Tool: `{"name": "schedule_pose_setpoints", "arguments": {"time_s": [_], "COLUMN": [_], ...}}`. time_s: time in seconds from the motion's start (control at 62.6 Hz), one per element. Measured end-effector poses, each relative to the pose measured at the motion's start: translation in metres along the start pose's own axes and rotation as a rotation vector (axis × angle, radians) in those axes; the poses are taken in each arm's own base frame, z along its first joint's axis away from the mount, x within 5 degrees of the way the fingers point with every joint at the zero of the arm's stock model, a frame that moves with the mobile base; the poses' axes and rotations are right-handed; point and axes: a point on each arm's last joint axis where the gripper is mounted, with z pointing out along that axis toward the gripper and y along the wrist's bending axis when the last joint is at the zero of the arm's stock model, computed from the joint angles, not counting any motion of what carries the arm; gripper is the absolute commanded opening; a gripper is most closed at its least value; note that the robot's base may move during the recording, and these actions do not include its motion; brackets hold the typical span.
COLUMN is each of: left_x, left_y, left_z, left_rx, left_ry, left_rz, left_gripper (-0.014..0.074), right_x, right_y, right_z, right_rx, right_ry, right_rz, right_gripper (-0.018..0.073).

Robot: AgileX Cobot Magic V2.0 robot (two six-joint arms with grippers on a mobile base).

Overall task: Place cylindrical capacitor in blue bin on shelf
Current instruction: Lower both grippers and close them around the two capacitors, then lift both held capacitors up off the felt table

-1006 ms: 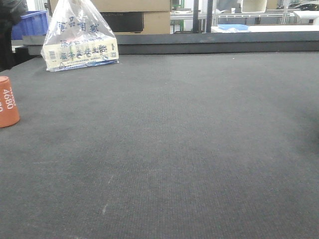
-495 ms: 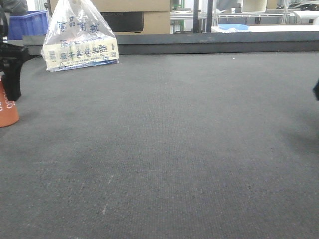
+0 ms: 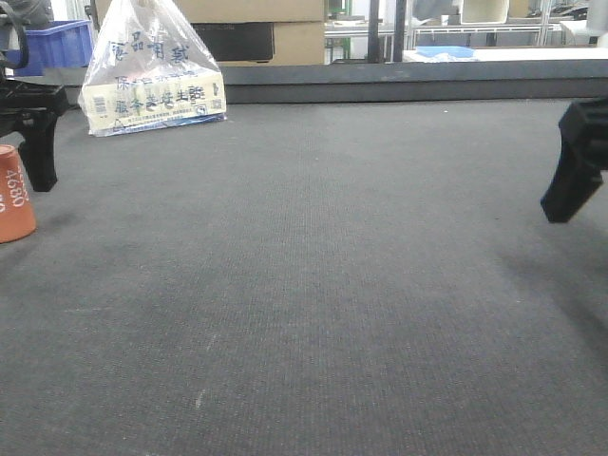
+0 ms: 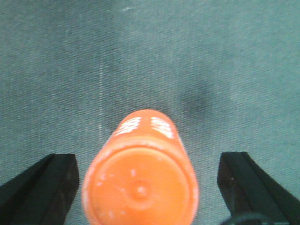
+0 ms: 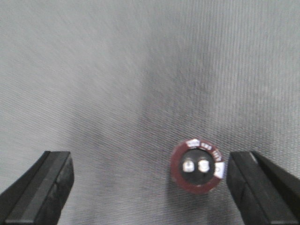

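- Capacitor (image 4: pixel 140 183) stands on end on the mat (image 4: pixel 197 56), between the spread fingers of the left gripper (image 4: pixel 147 164), touching neither.
- Released, the left gripper has one jaw on either side of it.
- Also released, the right gripper (image 5: pixel 150 176) has a dark-red round part (image 5: pixel 197 165) just beside one finger.
- Bag (image 3: pixel 152 71) lies well beyond the left gripper.

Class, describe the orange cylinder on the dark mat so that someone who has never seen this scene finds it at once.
Begin with the dark grey table mat; at the far left of the front view, nearer the camera than the printed plastic bag, stands the cylindrical capacitor. It alone is orange-red, upright with a flat, round top and white digits down its side.
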Motion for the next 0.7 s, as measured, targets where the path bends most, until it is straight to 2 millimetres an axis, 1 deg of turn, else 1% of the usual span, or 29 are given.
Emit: {"name": "schedule_pose_setpoints", "arguments": {"time_s": [0.255,0.495,0.702], "left_x": [0.0,-0.001,-0.001], "left_y": [0.0,-0.001,-0.001], "left_z": [0.0,0.0,0.0], "left_rx": [0.004,0.006,0.006], "left_ry": [-0.005,-0.007,-0.009], "left_rz": [-0.004,-0.005,-0.005], "left_gripper": [0.0496,0.0496,0.0496], "right_x": [0.001,0.001,0.0], "right_y": [-0.005,-0.016,-0.017], "right_z": [0.012,0.023,0.027], "right_rx": [0.024,0.048,0.047], "right_ry": [0.029,0.048,0.046], "right_rz": [-0.019,0.01,0.025], "right_gripper": [0.055,0.055,0.0544]}}
